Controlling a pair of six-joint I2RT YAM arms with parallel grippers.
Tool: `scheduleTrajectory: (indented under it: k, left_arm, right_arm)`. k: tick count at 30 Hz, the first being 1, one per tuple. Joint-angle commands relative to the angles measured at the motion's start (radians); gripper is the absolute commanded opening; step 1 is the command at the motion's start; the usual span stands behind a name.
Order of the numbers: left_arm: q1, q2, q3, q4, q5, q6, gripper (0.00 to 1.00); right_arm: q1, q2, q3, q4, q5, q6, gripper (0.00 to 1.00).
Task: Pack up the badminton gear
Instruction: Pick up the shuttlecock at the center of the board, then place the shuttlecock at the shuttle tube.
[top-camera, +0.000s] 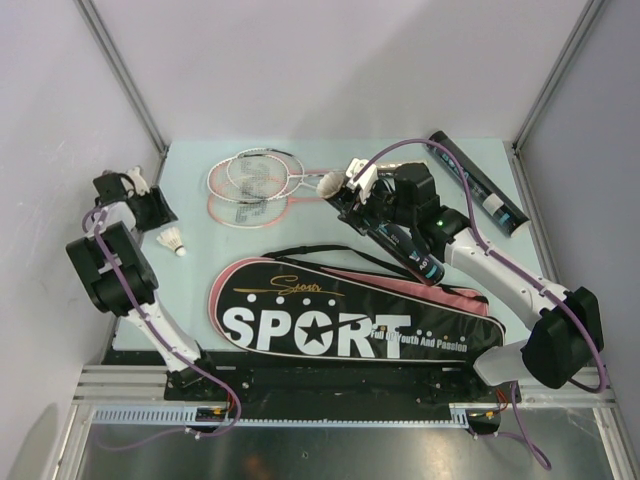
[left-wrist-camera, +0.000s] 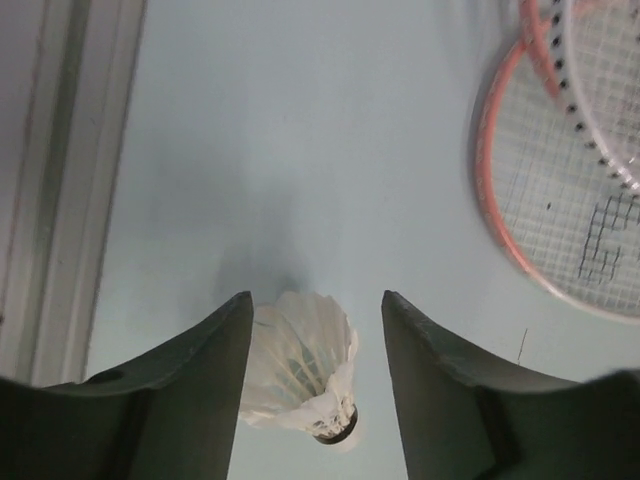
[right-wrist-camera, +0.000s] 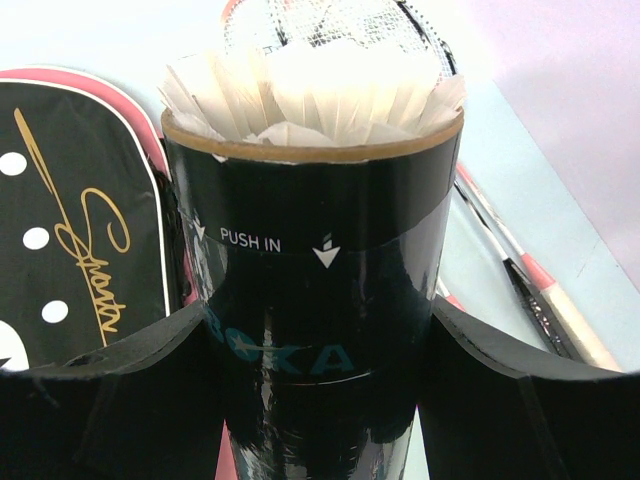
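While both arms are out over the surface (top-camera: 400, 150), L jaws: part open, one each side of a shuttle (left-wrist-camera: 300, 365); L side right at its edge, gap on R side, no grip yet.
Shuttle: lying on surface, L side, cork end toward wrist cam.
R jaws: closed on tube (right-wrist-camera: 315, 230), pressed on both sides.
Tube: tilted, over far edge of bag (top-camera: 350, 320), mid-R; open end packed w/ white feathers (right-wrist-camera: 310, 85); "PUSH IN" below rim.
2nd tube (top-camera: 480, 190): flat, far R.
Rackets (top-camera: 250, 185): three, heads overlapping, far-centre.
Bag: black, "SPORT" print, pink edge, near-centre.
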Motion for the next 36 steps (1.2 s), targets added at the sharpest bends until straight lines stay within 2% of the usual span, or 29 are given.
scheduleTrajectory:
  k: [1,5,7,12,13,14,16,17,22,23,25,27,28,30,31,32,34,36]
  left_arm:
    - [0.009,-0.043,-0.070,0.001,0.023,0.076,0.56]
    - [0.008,-0.048,-0.078,-0.007,0.040,0.076,0.49]
    - [0.009,-0.077,-0.096,-0.010,0.040,0.081,0.48]
    - [0.009,-0.120,-0.127,-0.008,0.052,0.065,0.34]
    - [0.008,-0.126,-0.131,-0.010,0.043,0.056,0.30]
    - [0.011,-0.143,-0.131,-0.011,0.035,0.027,0.21]
    - [0.009,-0.179,-0.159,-0.013,0.028,-0.007,0.14]
    - [0.009,-0.207,-0.165,-0.011,0.023,-0.039,0.00]
    - [0.003,-0.294,-0.184,-0.017,0.063,-0.203,0.00]
    - [-0.001,-0.317,-0.191,-0.019,0.072,-0.282,0.00]
    - [-0.015,-0.408,-0.231,0.002,0.189,-0.390,0.00]
    - [-0.113,-0.480,-0.288,0.088,0.250,-0.532,0.00]
    - [-0.226,-0.550,-0.302,0.123,0.280,-0.568,0.00]
    - [-0.340,-0.627,-0.337,0.236,0.290,-0.657,0.00]
    - [-0.439,-0.706,-0.348,0.286,0.288,-0.683,0.00]
    - [-0.492,-0.742,-0.348,0.305,0.209,-0.691,0.00]
    - [-0.623,-0.825,-0.336,0.378,0.163,-0.659,0.00]
    - [-0.668,-0.873,-0.299,0.388,0.098,-0.621,0.00]
  right_arm:
    - [-0.005,-0.024,0.021,0.040,-0.023,0.002,0.19]
    - [-0.005,-0.030,0.020,0.040,-0.029,0.004,0.19]
    - [-0.007,-0.030,0.020,0.040,-0.032,0.004,0.19]
    - [-0.008,-0.030,0.020,0.041,-0.037,0.005,0.18]
    - [-0.008,-0.031,0.020,0.043,-0.038,0.005,0.19]
    - [-0.008,-0.031,0.020,0.043,-0.038,0.007,0.19]
    - [-0.007,-0.025,0.020,0.040,-0.038,0.007,0.19]
    - [-0.005,-0.024,0.020,0.043,-0.031,0.005,0.18]
    - [-0.007,-0.001,0.020,0.048,0.000,-0.013,0.19]
    - [-0.007,0.003,0.020,0.043,0.018,-0.019,0.18]
    - [-0.008,0.016,0.020,0.041,0.031,-0.038,0.17]
    - [-0.004,0.027,0.020,0.032,0.029,-0.061,0.17]
    - [-0.002,0.033,0.021,0.025,0.028,-0.073,0.17]
    - [0.004,0.053,0.020,0.009,0.026,-0.107,0.19]
    - [0.007,0.059,0.020,0.003,0.027,-0.121,0.19]
    - [0.016,0.070,0.023,-0.015,0.037,-0.146,0.20]
    - [0.012,0.076,0.032,-0.034,0.038,-0.147,0.20]
    - [-0.005,0.072,0.034,-0.051,0.023,-0.142,0.20]
